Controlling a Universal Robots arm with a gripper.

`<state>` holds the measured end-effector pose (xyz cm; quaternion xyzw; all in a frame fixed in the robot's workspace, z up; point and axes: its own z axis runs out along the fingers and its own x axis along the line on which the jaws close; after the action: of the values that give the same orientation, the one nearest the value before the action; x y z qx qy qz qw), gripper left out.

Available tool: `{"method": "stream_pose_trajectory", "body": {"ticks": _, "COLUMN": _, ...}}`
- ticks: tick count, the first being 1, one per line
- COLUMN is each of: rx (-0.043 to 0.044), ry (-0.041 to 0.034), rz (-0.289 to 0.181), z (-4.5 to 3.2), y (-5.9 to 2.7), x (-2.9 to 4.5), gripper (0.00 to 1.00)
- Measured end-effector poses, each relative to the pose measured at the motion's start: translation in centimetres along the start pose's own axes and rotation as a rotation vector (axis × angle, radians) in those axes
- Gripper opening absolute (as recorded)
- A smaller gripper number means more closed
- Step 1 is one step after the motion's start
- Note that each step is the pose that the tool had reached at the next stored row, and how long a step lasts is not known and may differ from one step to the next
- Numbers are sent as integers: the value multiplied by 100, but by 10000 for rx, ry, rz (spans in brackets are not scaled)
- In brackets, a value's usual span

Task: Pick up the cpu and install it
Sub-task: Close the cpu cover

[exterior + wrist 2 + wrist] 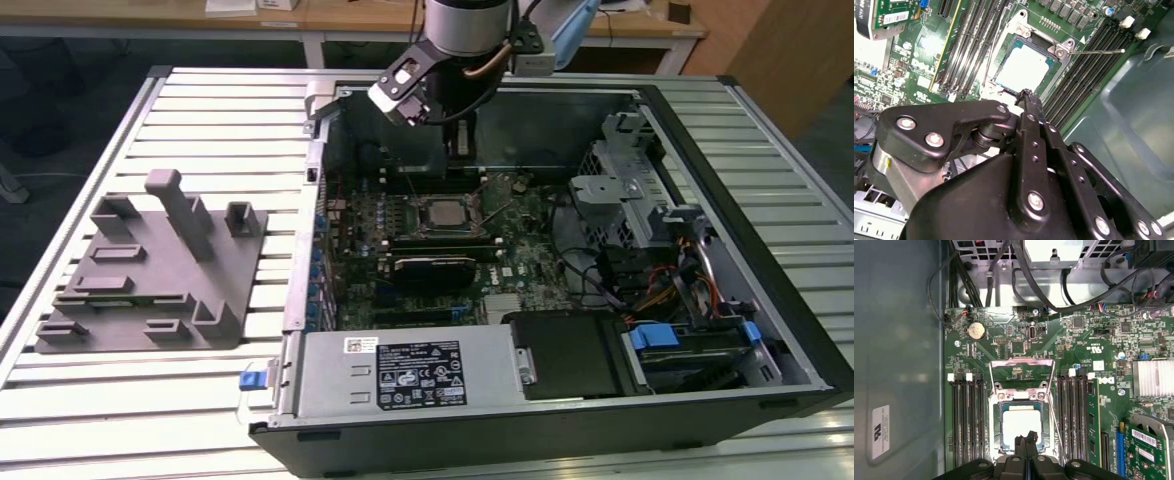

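Note:
The cpu (pixel 441 212) is a small silvery square lying flat in the open socket on the green motherboard (pixel 527 255) inside the computer case. Both wrist views show its pale top, cpu (pixel 1024 67) and cpu (pixel 1021 424), with the socket's metal load plate (pixel 1021 364) swung open beside it. My gripper (pixel 461 140) hangs above the board by the case's far wall. Its black fingers (pixel 1022 441) are pressed together and shut on nothing, tips just over the cpu's edge. The gripper (pixel 1026 95) is apart from the chip.
The open black computer case (pixel 787 330) lies on a slatted metal table (pixel 200 110). A grey plastic fixture (pixel 147 265) stands at the exterior view's left. A power supply (pixel 400 370), drive cage (pixel 627 170), cables and memory slots (pixel 966 420) crowd the socket.

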<state>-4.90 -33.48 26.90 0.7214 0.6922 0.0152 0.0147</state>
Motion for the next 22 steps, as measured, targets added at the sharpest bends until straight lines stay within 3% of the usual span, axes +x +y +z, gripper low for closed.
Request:
{"method": "stream_pose_trajectory", "body": {"ticks": 9, "rx": 0, "ry": 0, "rz": -2, "z": -23, "y": 6, "x": 0, "gripper": 11}}
{"method": "stream_pose_trajectory", "body": {"ticks": 22, "rx": 0, "ry": 1, "rz": 0, "z": -18, "y": 109, "x": 7, "gripper": 11}}
